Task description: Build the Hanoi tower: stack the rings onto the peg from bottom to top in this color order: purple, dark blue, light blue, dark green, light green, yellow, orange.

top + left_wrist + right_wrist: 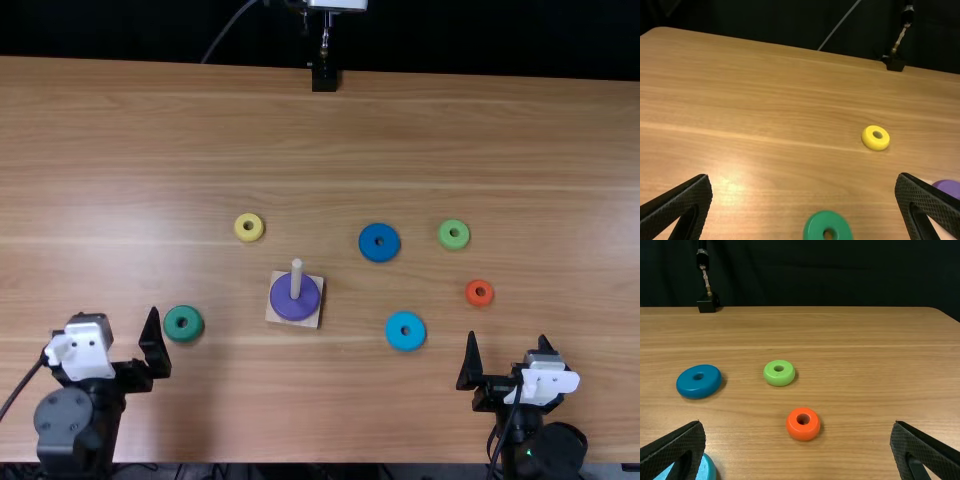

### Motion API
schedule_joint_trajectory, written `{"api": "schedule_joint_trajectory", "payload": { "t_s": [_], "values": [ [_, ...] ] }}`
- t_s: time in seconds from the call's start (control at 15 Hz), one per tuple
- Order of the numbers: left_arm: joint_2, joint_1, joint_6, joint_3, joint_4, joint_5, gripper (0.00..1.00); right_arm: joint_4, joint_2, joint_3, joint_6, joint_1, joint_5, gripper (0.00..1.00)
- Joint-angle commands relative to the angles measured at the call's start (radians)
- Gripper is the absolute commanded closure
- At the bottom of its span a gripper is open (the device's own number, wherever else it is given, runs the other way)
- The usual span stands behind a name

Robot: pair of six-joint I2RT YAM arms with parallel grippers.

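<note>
Black left hand (112,322) | fingers wide apart | right hand (507,337) | likewise spread wide | purple ring (282,300) around peg (296,278)

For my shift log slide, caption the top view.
Purple ring on the peg, six rings still loose on the table.

Looks onto a light brown wooden worktop (520,140), streaked with paler grain and rounded at its far corners. Catches a whitish glare toward the left. Backs onto folded black cloth (820,275). Carries at the far edge a black block-shaped foot (324,79) beneath a slender metal rod (325,42), near a thin grey cable (839,25).
</note>
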Motion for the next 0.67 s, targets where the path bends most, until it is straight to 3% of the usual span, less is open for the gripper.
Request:
{"api": "schedule_joint_trajectory", "payload": {
  "t_s": [0.0,0.6],
  "values": [
    [-0.090,-0.013,0.000,-0.077,0.005,-0.018,0.00,-0.074,-0.013,-0.070,0.004,-0.011,0.007,0.00],
    [-0.300,-0.047,0.002,-0.266,-0.028,-0.013,0.00,-0.072,-0.013,-0.068,0.004,-0.011,0.007,0.00]
  ]
}}
